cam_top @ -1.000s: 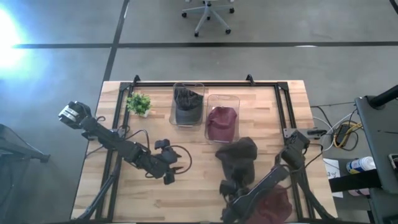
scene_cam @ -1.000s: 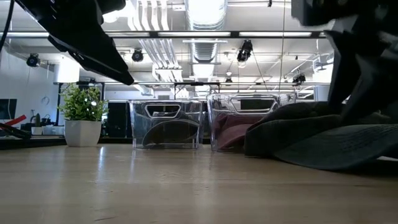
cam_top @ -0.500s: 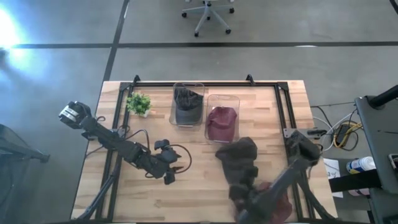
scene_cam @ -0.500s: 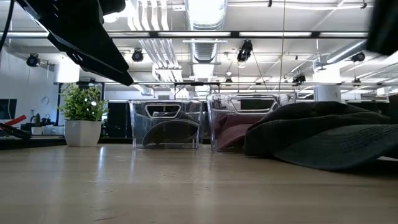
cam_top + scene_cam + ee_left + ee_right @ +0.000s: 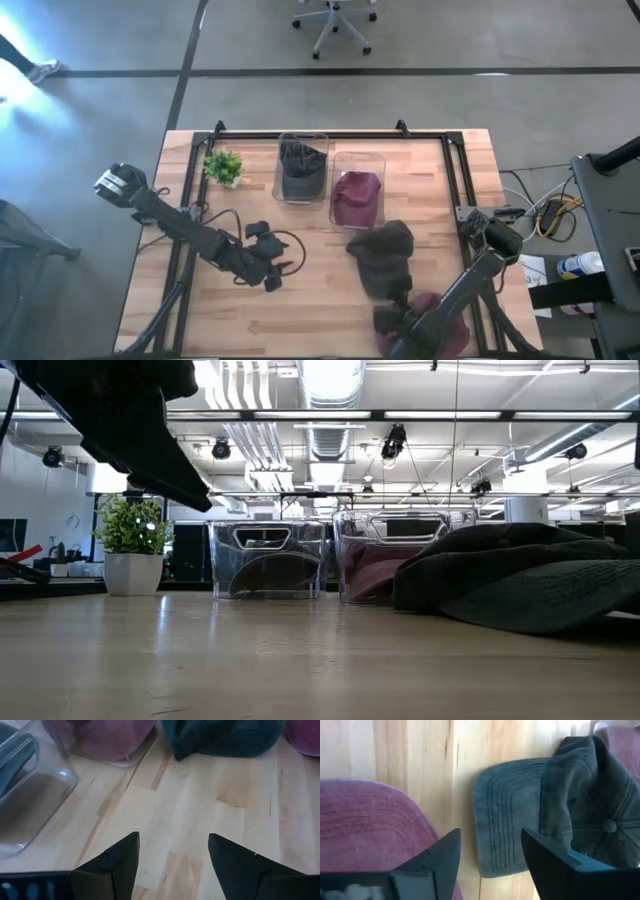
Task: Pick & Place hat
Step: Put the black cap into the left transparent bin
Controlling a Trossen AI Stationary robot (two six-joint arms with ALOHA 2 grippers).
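Hat [image 5: 385,262] of dark grey cloth lies loose on the worktop [image 5: 310,305], just in front of the clear bin [image 5: 357,188] that already holds a maroon hat. Beside it, nearer the front edge, lies a second maroon hat [image 5: 440,320]. A second clear bin [image 5: 301,167] next to the first one holds a grey hat, so I judge that the grey hat belongs there.

The right claw [image 5: 490,855] hangs above the gap between the two loose hats, with its fingers spread and nothing between them. In the right wrist view the brim of the grey hat [image 5: 507,815] lies flat, directly ahead of the fingers.

To do the step well, the claw should come down on the brim edge or on a fold of the crown, not on the bare wood, and close fully before lifting. The cloth is soft and will probably sag, so a deep bite seems safer. It should avoid catching the maroon hat, which lies very near.

The left claw [image 5: 172,855] waits, spread and empty, over the left half of the worktop, near the small potted plant [image 5: 223,166].
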